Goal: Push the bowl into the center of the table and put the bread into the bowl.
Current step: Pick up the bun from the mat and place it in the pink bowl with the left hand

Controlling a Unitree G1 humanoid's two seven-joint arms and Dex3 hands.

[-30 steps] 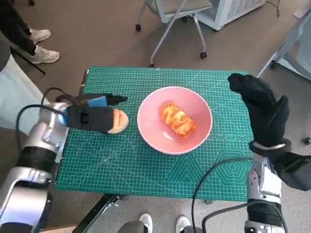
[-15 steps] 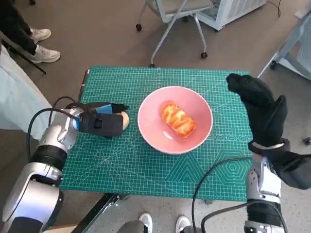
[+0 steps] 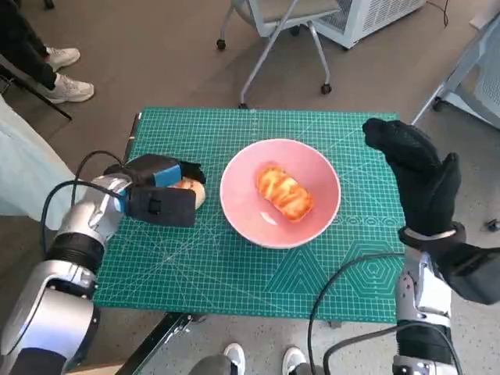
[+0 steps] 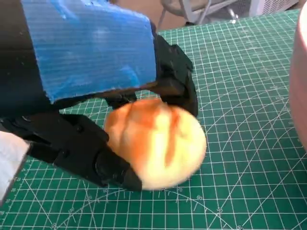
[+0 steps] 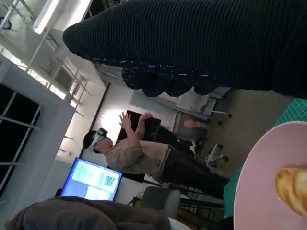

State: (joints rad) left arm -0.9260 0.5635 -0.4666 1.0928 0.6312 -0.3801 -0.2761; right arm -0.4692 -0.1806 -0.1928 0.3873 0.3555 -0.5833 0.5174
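A pink bowl [image 3: 316, 223] stands near the middle of the green mat, and a glazed piece of bread [image 3: 286, 192] lies inside it. Left of the bowl a round bread roll [image 3: 192, 190] sits on the mat, mostly covered by my left hand [image 3: 156, 195]. In the left wrist view the roll [image 4: 156, 143] lies between the black fingers [image 4: 178, 84] on one side and the thumb on the other, both touching it. My gloved right hand [image 3: 420, 178] is raised over the table's right edge, holding nothing. Its wrist view shows the bowl [image 5: 261, 184] and the glazed bread [image 5: 293, 188].
The green cutting mat [image 3: 234, 266] covers the small table. A wheeled chair [image 3: 273, 31] stands beyond the far edge. A person's shoes [image 3: 66, 74] show at the far left, and another pair of feet [image 3: 262, 359] at the near edge. A person [image 5: 139, 155] appears in the right wrist view.
My left hand has turned and closed in around the roll, hiding more of it. The bowl, the bread in it and my right hand have stayed where they were.
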